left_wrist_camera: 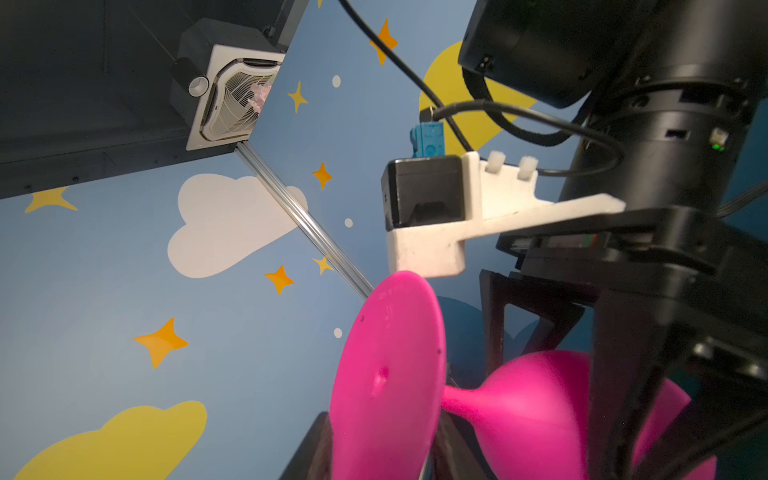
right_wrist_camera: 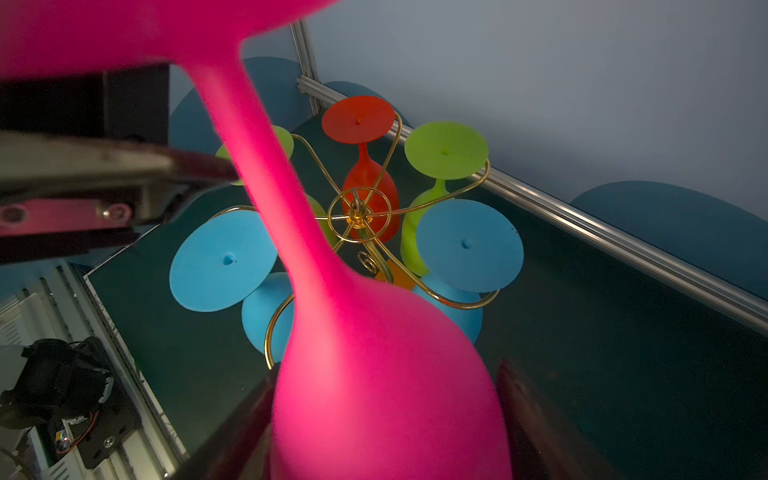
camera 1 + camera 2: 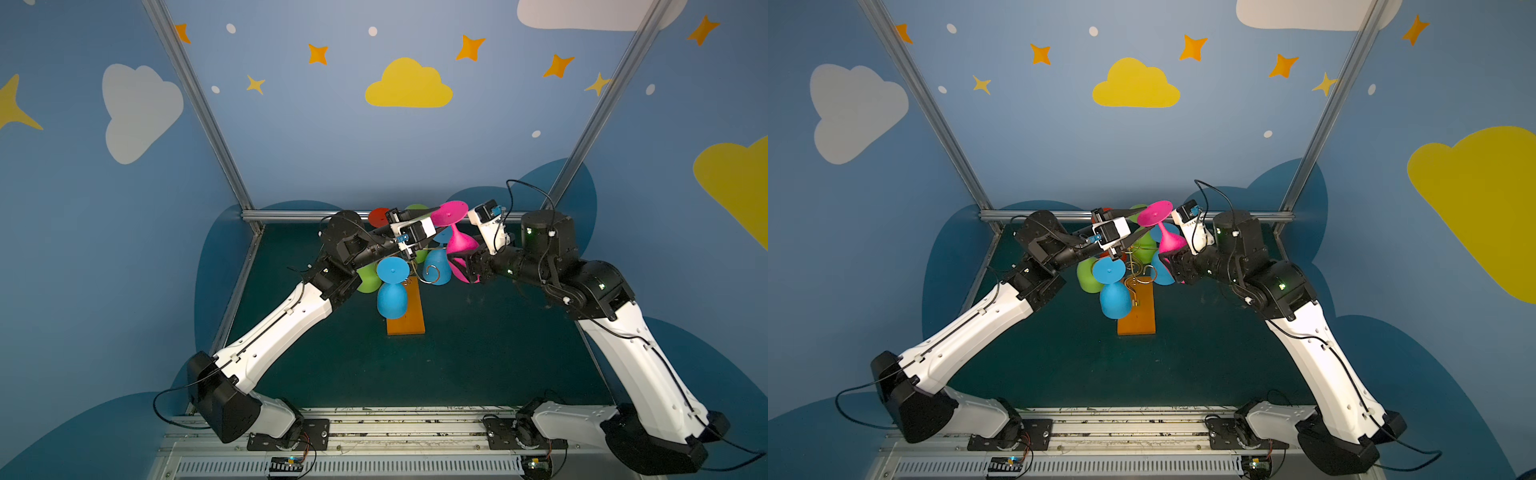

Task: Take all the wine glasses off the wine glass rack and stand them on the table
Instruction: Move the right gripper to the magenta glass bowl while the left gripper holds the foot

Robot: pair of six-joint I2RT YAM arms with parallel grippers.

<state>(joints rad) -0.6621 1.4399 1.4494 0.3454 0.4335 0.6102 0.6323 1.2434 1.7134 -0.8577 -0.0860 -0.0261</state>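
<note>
Your right pincer [image 3: 466, 268] is clamped on the bowl of the pink wine glass [image 3: 459, 241], which is tilted, foot up, just beside the wine glass rack [image 3: 405, 313]. Your left pincer [image 3: 1142, 220] is at its foot. Gripping or apart, I can't tell.

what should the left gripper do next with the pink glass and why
Probably close the left gripper on the foot of the pink wine glass. The right gripper clamps its bowl, the glass looks clear of the wine glass rack, and a left finger sits right beside the foot, so this looks like a handover.
</note>
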